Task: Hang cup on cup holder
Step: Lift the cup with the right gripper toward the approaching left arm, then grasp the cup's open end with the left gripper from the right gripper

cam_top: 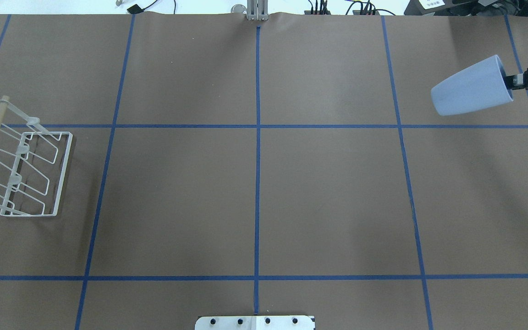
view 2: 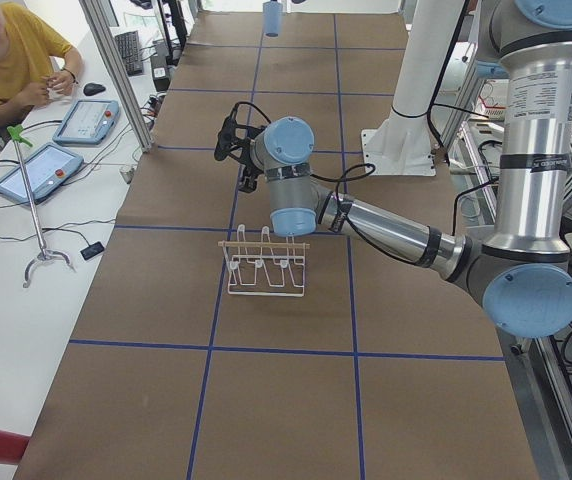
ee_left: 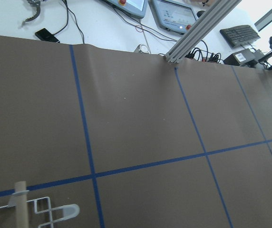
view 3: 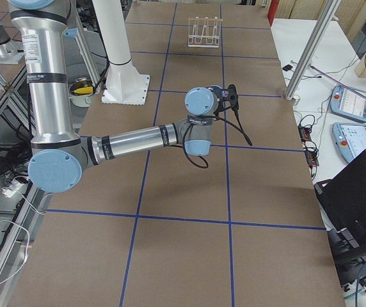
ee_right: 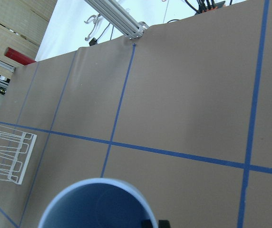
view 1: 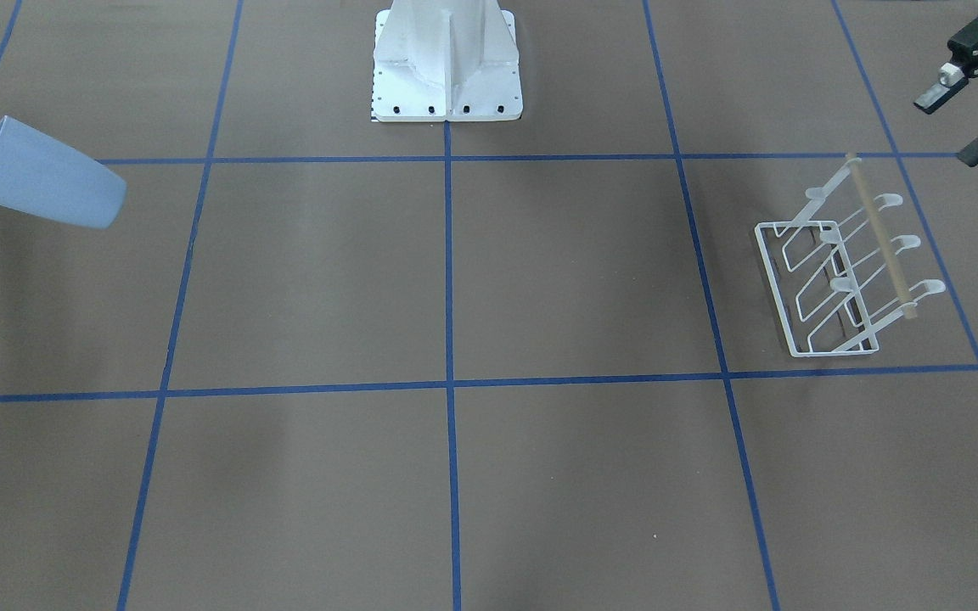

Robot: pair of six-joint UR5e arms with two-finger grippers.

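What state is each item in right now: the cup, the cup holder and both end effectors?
cup: lifted off the table, tilted on its side, gripped at the rim.
cup holder: standing on the table, pegs empty.
right end effector: shut on the cup's rim.
left end effector: open, holding nothing.

Far-right cup [cam_top: 470, 91], far-left cup holder [cam_top: 16, 176]

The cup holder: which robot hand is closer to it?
Left. The left gripper hangs open close beside the cup holder. The right gripper, holding the cup by its rim, is far off on the opposite side.
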